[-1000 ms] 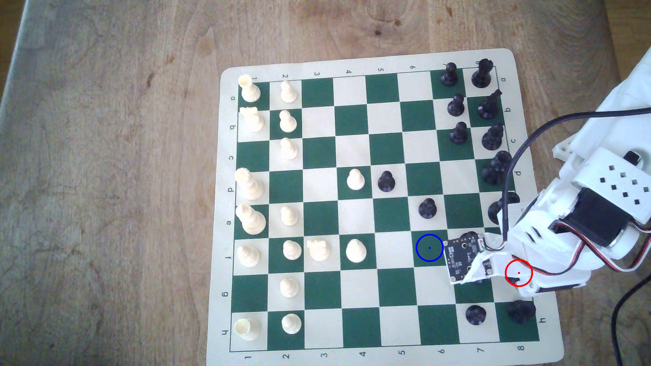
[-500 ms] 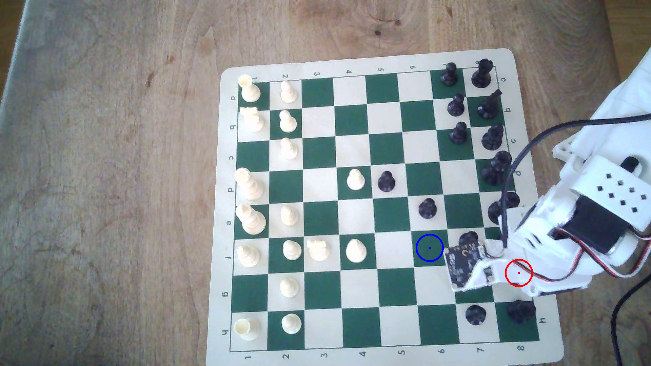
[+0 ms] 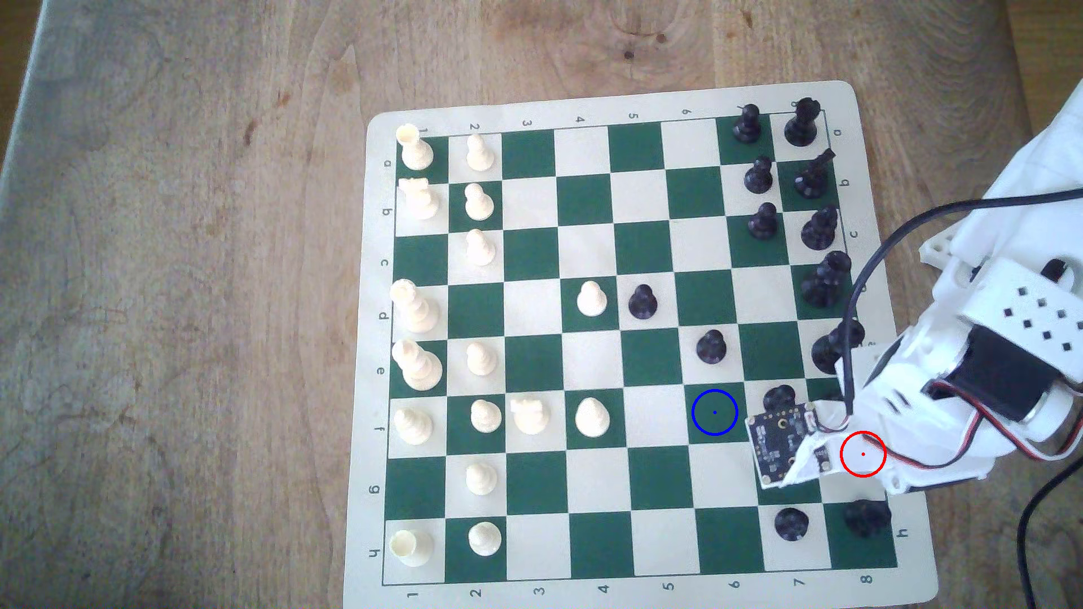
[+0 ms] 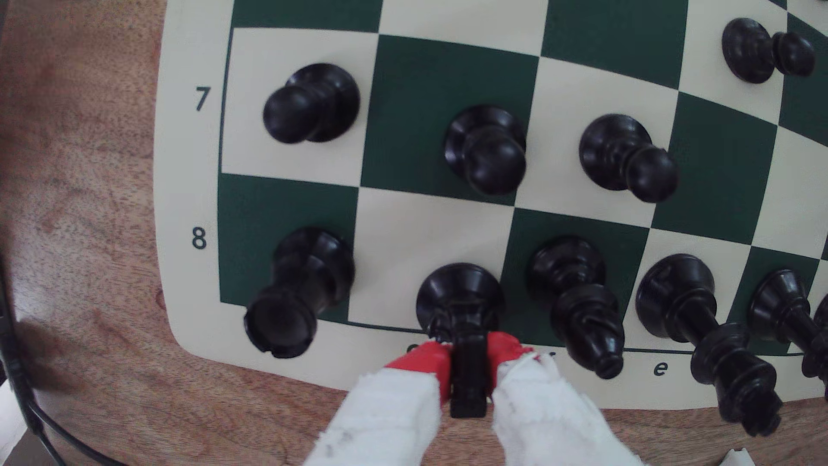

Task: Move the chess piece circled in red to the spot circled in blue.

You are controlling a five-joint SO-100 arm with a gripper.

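- Counter (image 3: 176,293): brown wood with visible grain, a dark knot near the far edge in the exterior view, scattered darker stains. A paler grey strip runs along the exterior view's left.
- Chess mat (image 3: 891,585): cream border, dark green and cream squares, printed numbers and letters on the border, rounded corners. Lies flat on the counter.
- White pieces (image 3: 479,202) stand mostly in the two rows at the exterior view's left, with a few further in. Black pieces (image 3: 760,222) stand mostly along the exterior view's right.
- A black cable (image 3: 867,263) arcs over the mat's right edge in the exterior view; another dark cable (image 4: 27,403) lies on the wood.
- Arm: white plastic body with a black motor, reaching in from the exterior view's right. It covers the red-ringed square (image 3: 862,454).
- End effector (image 4: 468,358): red fingertips (image 4: 425,360) below white wrapping, closed in on the chess piece (image 4: 466,309) from both sides, pressing its upper part.
- The chess piece is at a cream square in row 8 at the mat's edge, between a black rook (image 4: 295,291) and a black bishop (image 4: 578,304). I cannot tell whether its base is off the mat.
- The spot (image 3: 714,412): dark green square, blue ring with centre dot, unoccupied, two rows in from the piece.
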